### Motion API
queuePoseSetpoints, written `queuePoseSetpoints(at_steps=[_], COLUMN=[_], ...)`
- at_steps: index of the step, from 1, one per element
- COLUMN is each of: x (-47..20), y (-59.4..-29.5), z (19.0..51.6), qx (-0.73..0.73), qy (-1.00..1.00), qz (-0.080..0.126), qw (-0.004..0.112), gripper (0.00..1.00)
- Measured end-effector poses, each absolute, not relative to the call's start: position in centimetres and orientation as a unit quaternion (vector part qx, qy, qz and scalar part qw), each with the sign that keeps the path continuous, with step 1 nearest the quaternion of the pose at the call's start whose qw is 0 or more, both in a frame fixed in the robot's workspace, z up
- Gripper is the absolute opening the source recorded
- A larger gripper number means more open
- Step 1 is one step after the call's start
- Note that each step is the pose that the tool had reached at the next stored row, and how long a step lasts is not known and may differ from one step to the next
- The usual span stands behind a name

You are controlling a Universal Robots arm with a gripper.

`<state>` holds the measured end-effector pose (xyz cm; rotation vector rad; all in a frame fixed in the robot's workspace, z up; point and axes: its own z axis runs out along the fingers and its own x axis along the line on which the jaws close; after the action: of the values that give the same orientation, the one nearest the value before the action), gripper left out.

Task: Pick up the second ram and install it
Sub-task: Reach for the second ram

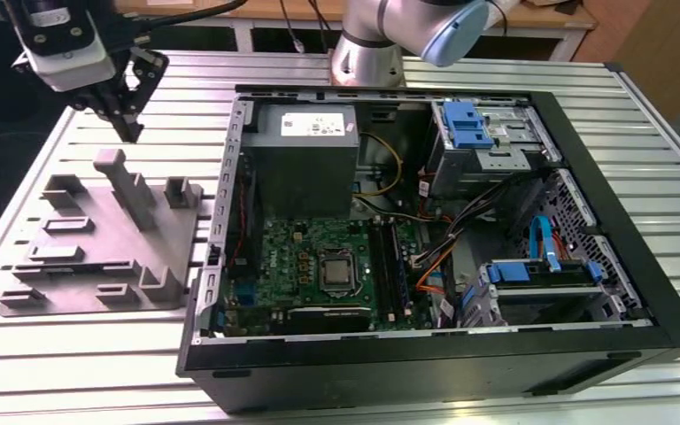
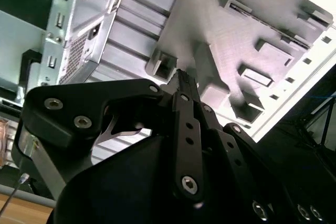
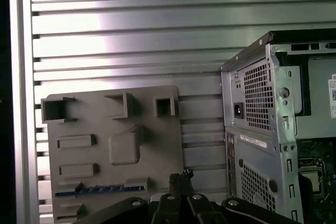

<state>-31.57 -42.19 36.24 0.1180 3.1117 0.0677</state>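
The second ram (image 3: pixel 100 189) shows in the first wrist view as a thin blue-green strip standing on edge in a slot of the grey fixture plate (image 3: pixel 152 145). In the exterior view my gripper (image 1: pixel 123 126) hangs well above the far end of that fixture plate (image 1: pixel 104 257), on the exterior view's left of the open computer case (image 1: pixel 435 350). Its black fingers (image 2: pixel 184 85) are shut together with nothing between them. The green motherboard (image 1: pixel 281 257) lies inside the case, with its long memory slots (image 1: pixel 393 266) beside the processor socket.
A grey power-supply box (image 1: pixel 298 159) fills the case's far corner. Drive cages with blue clips (image 1: pixel 464 124) and a bright blue cable (image 1: pixel 541 243) sit on the exterior view's right. The fixture has several raised posts (image 1: pixel 121 181). The arm's base (image 1: pixel 370 53) stands behind the case.
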Motion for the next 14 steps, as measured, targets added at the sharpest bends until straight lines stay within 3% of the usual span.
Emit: queuePoseSetpoints(at_steps=[14], x=[-34.2], y=[-43.0], z=[34.9], qx=[0.038], qy=[0.999], qz=[0.022], qw=[0.013], gripper=[0.10])
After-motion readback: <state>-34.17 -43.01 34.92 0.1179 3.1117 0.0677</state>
